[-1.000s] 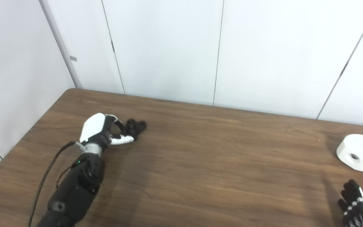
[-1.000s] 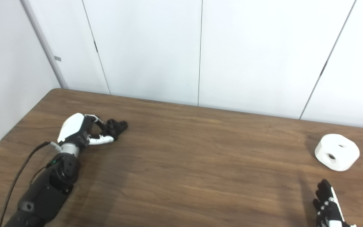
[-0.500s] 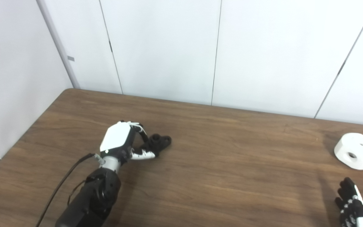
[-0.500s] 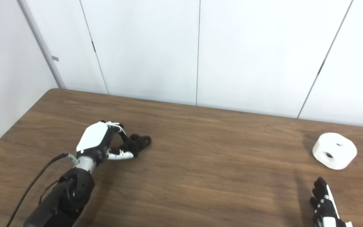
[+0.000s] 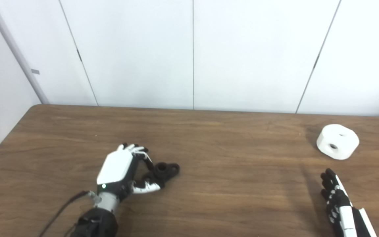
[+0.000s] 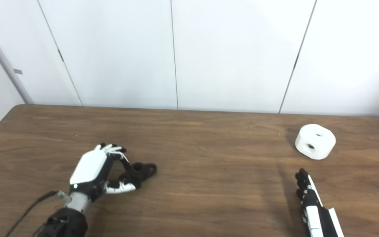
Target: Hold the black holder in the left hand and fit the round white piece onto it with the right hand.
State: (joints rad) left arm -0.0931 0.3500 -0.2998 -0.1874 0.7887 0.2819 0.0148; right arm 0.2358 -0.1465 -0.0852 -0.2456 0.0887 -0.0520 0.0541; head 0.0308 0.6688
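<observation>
Gripping the black holder, the left robot hand contrasts with the right robot hand, fingers straight and empty.

On the brown wooden table, the small black holder with ring-shaped ends lies left of centre, toward the near edge. The white-backed left hand sits just left of it — fingers wrapped around its near-left end. Far across the table, toward the right rear, rests the round white piece with two holes. The black-fingered right hand lies nearer the front edge, before that piece and apart from it. White wall panels stand behind the table.
</observation>
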